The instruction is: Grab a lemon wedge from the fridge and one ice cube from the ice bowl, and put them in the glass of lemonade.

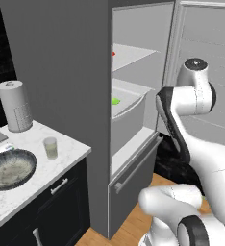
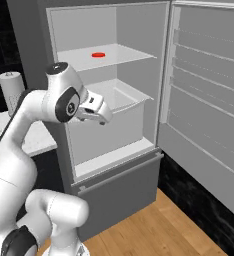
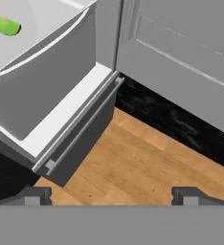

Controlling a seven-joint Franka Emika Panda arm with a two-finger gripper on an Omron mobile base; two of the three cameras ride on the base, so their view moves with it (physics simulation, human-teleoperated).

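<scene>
Paper-towel roll (image 1: 16, 106), red disc (image 2: 98, 55)

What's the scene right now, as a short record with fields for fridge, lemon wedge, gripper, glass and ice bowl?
fridge: fridge door open, white shelves showing
lemon wedge: lemon wedge lying on the lower fridge shelf
gripper: gripper open and empty, in front of the drawer
glass of lemonade: glass of lemonade upright on the counter
ice bowl: ice bowl beside the glass

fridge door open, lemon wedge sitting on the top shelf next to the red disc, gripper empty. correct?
Not quite. The lemon wedge lies on the white shelf below, not on the top shelf with the red disc; the left base view shows it. The fridge is open, and the gripper is empty.
</scene>
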